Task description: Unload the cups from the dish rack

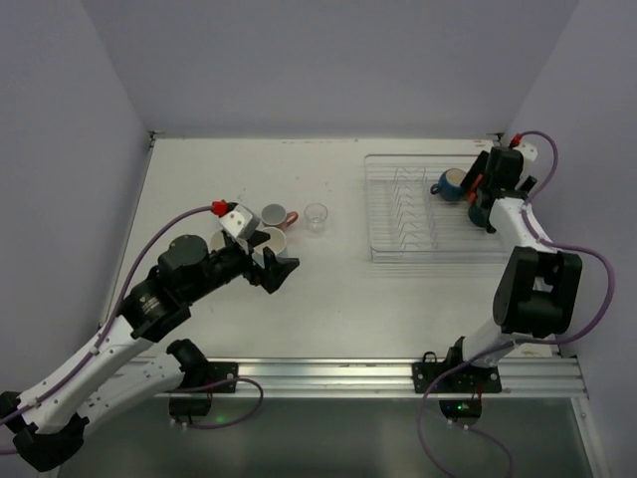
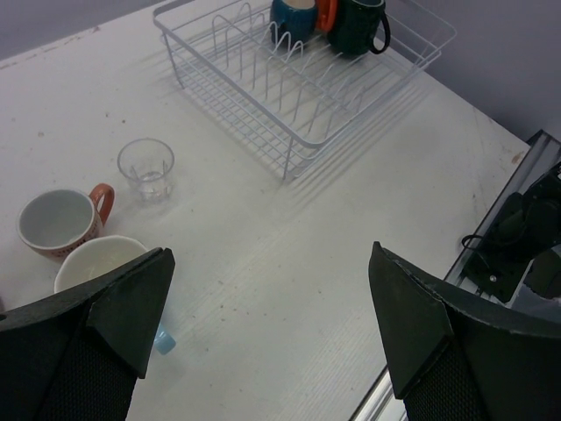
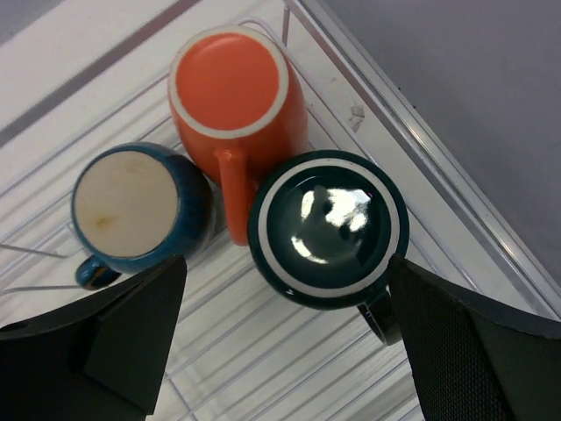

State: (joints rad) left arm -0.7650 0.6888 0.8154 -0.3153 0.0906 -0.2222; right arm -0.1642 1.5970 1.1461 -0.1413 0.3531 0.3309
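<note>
**Q:** White worktop [image 1: 398, 299], pale lilac walls. Where do the cups stand?

**A:** Three stand upside down in the dish rack [image 1: 398, 214], bunched at its far right end. There is an orange cup [image 3: 232, 96], a dark blue cup [image 3: 131, 206] close beside it, and a dark teal cup [image 3: 326, 228] just beside the orange one's handle. The rack sits toward the worktop's far right corner. My right gripper [image 3: 287, 263] hangs over those three, jaws spread wide and holding nothing.

**Q:** And the rest?

**A:** They are upright on the bare surface, left of the worktop's middle. A glass tumbler [image 2: 146, 167] stands near a salmon-pink cup [image 2: 61, 221], with a white cup [image 2: 101, 259] just beside the pink one. My left gripper [image 2: 270, 254] hovers near them toward the near edge, jaws apart and empty too.
</note>
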